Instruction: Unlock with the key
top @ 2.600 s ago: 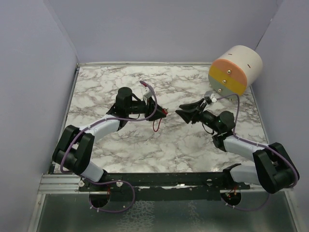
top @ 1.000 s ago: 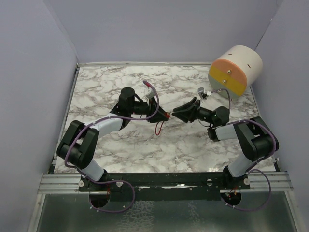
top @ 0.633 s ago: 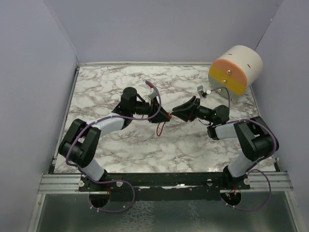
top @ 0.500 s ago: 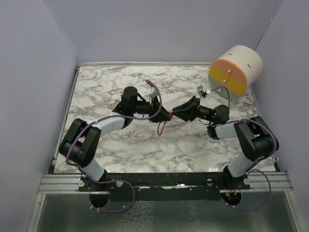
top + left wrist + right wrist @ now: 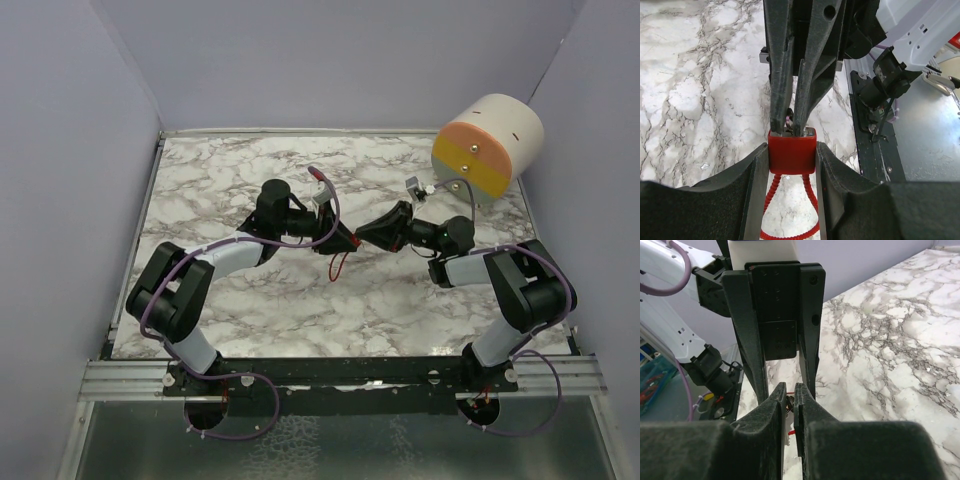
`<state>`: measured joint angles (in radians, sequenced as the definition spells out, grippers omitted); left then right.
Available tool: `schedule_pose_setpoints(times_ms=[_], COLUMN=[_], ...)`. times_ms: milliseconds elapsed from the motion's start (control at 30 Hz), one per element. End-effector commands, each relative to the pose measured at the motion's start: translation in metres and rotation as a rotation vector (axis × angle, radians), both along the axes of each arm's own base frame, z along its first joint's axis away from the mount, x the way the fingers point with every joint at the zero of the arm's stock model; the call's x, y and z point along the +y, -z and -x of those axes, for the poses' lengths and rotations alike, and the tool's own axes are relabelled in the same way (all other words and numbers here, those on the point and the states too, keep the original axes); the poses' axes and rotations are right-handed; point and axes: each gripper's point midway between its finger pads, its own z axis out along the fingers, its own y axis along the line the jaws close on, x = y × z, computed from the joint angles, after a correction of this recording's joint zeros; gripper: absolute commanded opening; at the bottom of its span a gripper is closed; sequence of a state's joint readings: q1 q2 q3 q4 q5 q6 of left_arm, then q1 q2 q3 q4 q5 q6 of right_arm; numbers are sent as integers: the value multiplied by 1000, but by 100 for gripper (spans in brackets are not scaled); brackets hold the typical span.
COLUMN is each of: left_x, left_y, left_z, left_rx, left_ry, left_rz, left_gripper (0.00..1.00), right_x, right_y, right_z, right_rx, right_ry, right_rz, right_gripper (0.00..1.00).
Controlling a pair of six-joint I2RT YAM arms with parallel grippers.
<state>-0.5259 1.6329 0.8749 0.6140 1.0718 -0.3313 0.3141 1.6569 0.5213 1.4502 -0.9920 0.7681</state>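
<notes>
The red padlock (image 5: 791,154) is clamped in the left gripper (image 5: 791,149); just ahead, the right gripper (image 5: 789,390) is narrowed, apparently onto the small, stiff key (image 5: 788,119), best pinched by its head.

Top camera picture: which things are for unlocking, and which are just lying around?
For the job: red lock, left gripper holding it, right gripper at its top.
Just lying around: orange and yellow drum in the far right corner.
</notes>
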Motion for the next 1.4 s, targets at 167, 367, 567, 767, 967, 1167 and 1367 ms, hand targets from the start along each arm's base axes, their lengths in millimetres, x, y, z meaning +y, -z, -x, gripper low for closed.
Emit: schedule_pose_setpoints(times_ms=[167, 367, 567, 767, 967, 1167, 1367], left_x=[-8, -8, -9, -7, -9, -11, -15], left_y=[-22, -25, -31, -39, -44, -44, -45], left_z=[-2, -10, -24, -31, -35, -39, -42], left_rx=[-71, -84, -114, -148, -171, -173, -181], left_ry=[17, -52, -197, -311, -403, -477, -532], left_rz=[45, 43, 37, 39, 37, 31, 27], left_gripper=[0, 0, 0, 0, 0, 0, 0], right_x=[-3, -3, -2, -4, -7, -9, -11], right_y=[-45, -45, -43, -43, -44, -44, -42], right_z=[12, 11, 9, 4, -1, -6, -12], right_rx=[-317, -305, -272, -241, -197, -169, -135], right_ry=[-23, -22, -16, 18, 71, 115, 152], right_rz=[-90, -93, -99, -89, -80, -61, -42], right_gripper=[1, 1, 1, 1, 1, 1, 1])
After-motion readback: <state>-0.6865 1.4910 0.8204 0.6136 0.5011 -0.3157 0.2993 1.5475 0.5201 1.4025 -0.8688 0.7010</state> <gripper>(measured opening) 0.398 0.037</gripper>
